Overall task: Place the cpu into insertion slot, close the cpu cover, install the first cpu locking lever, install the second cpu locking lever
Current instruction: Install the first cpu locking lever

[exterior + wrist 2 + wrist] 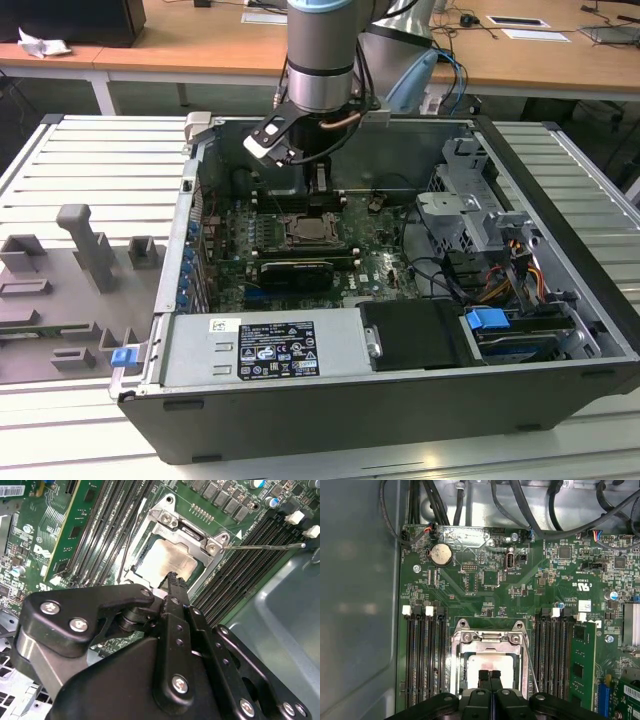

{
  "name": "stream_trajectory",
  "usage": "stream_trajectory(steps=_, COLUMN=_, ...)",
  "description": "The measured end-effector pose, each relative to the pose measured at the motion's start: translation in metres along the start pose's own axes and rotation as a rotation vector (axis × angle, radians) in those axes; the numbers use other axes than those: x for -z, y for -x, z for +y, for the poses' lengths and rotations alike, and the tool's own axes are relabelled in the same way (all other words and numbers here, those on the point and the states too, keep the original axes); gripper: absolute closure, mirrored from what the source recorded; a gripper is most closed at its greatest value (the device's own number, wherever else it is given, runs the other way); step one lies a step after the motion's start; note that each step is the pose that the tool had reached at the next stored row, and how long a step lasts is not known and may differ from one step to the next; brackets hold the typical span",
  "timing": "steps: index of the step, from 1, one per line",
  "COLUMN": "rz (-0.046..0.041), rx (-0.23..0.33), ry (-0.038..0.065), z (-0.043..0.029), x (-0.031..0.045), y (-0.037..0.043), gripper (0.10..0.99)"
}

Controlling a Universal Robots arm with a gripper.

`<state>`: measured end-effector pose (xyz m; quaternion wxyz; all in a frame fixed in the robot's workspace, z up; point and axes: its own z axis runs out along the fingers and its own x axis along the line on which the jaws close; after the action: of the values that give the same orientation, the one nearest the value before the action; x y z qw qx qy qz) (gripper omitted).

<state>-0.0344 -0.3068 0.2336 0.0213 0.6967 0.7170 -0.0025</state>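
The cpu (492,664) shows its dull silver top inside the insertion slot (310,232) on the green board. The silvery cpu cover (489,639) lies flat around it, framing the chip (165,560). One thin wire locking lever (265,545) sticks out sideways over the memory slots, unlatched. A second thin lever (126,550) curves along the opposite side of the socket. My gripper (489,674) hovers just over the chip's near edge, fingers (174,580) pressed together with nothing between them. In the exterior view the gripper (318,185) hangs inside the case above the socket.
Long black memory slots (422,655) flank the socket on both sides. A black card (293,272) lies in front of the socket. The case's grey wall (355,605), drive cage (470,205), cables (450,275) and power supply (265,350) surround the board.
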Motion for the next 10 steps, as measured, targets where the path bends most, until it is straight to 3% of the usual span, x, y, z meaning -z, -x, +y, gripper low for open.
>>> stream_trajectory(steps=10, rz=0.0000, rx=0.000, ry=0.000, z=0.0001, x=0.0070, y=0.0002, gripper=0.980)
